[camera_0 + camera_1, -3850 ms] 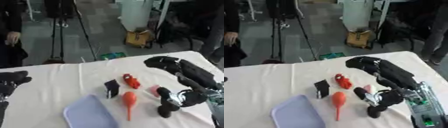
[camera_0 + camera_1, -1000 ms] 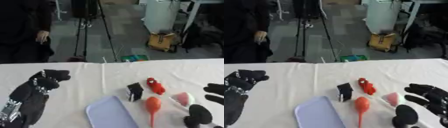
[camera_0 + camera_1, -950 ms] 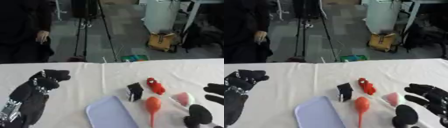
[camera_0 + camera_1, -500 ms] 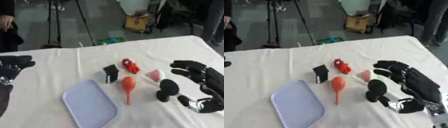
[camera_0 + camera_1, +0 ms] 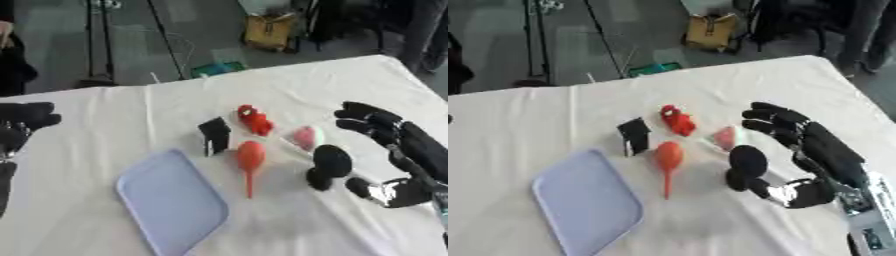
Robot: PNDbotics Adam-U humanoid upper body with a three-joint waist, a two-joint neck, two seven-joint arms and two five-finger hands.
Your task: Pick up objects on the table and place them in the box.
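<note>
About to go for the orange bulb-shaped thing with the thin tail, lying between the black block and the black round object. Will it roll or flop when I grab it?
The orange bulb-shaped thing has a rounded body, so a nudge would probably roll or pivot it. Its thin tail looks likely to bend if pinched; the bulb seems the safer place. The right hand, open, is closest.

Five small objects (image 5: 251,156) beside lavender tray (image 5: 171,203).

White table (image 5: 350,85): blue tray (image 5: 171,202), black box (image 5: 214,135), red toy (image 5: 255,120), orange bulb (image 5: 249,157).
</note>
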